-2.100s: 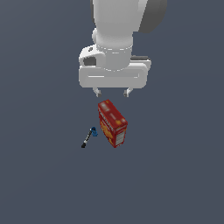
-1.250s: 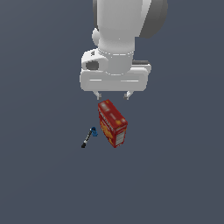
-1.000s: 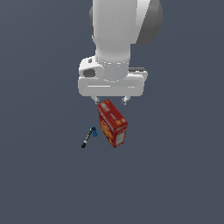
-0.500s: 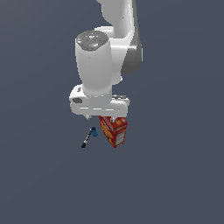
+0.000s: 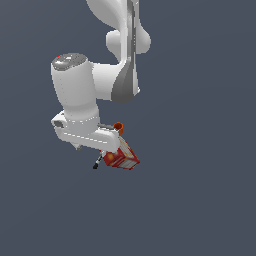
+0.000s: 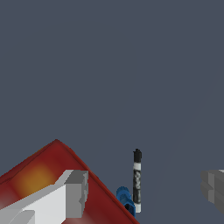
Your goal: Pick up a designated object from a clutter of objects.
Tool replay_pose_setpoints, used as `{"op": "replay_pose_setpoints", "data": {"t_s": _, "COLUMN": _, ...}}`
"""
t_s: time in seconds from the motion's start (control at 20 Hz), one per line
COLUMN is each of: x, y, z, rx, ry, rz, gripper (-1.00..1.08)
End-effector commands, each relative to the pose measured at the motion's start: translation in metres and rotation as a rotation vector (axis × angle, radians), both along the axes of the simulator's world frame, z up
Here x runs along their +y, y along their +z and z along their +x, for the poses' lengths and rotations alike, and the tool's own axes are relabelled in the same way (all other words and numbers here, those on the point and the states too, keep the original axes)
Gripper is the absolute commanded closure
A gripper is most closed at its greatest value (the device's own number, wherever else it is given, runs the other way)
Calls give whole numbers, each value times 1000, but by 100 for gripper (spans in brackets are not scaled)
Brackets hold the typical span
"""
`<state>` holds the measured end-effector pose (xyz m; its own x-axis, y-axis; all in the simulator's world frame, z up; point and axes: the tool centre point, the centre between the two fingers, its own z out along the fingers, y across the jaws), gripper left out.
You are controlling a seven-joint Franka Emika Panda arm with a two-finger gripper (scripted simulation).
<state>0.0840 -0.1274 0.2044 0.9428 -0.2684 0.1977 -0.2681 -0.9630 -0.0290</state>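
Wrist view showed the end effector (image 6: 142,192) open, fingers straddling the marker (image 6: 137,181) beside the box (image 6: 39,175), apparently lined up to grasp it

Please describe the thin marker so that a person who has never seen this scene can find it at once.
Find the red box with yellow print, the biggest thing on the grey floor. The marker lies on the floor right beside it, between the open gripper's fingers in the wrist view. It is a thin black stick with a white label and a separate blue object beside one end, far smaller than the box.
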Motion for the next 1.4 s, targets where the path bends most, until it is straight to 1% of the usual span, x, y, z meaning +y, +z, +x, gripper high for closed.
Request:
{"op": "replay_pose_setpoints", "data": {"t_s": 0.0, "x": 8, "y": -111, "z": -57, "rx": 193, "ry": -7, "rz": 31, "gripper": -92}}
{"op": "replay_pose_setpoints", "data": {"t_s": 0.25, "x": -7, "y": -136, "z": -64, "rx": 197, "ry": -46, "rz": 32, "gripper": -92}}
{"op": "replay_pose_setpoints", "data": {"t_s": 0.5, "x": -12, "y": -145, "z": -66, "rx": 199, "ry": -59, "rz": 32, "gripper": -92}}
{"op": "replay_pose_setpoints", "data": {"t_s": 0.55, "x": -43, "y": -106, "z": -22, "rx": 106, "ry": -92, "rz": 11, "gripper": -92}}
{"op": "replay_pose_setpoints", "data": {"t_s": 0.6, "x": -49, "y": -83, "z": -29, "rx": 66, "ry": -106, "rz": 2, "gripper": -92}}
{"op": "replay_pose_setpoints", "data": {"t_s": 0.75, "x": -47, "y": -88, "z": -30, "rx": 72, "ry": -104, "rz": 4, "gripper": -92}}
{"op": "replay_pose_setpoints", "data": {"t_s": 0.9, "x": -43, "y": -101, "z": -34, "rx": 87, "ry": -99, "rz": 7, "gripper": -92}}
{"op": "replay_pose_setpoints", "data": {"t_s": 1.35, "x": -19, "y": -173, "z": -59, "rx": 173, "ry": -69, "rz": 27, "gripper": -92}}
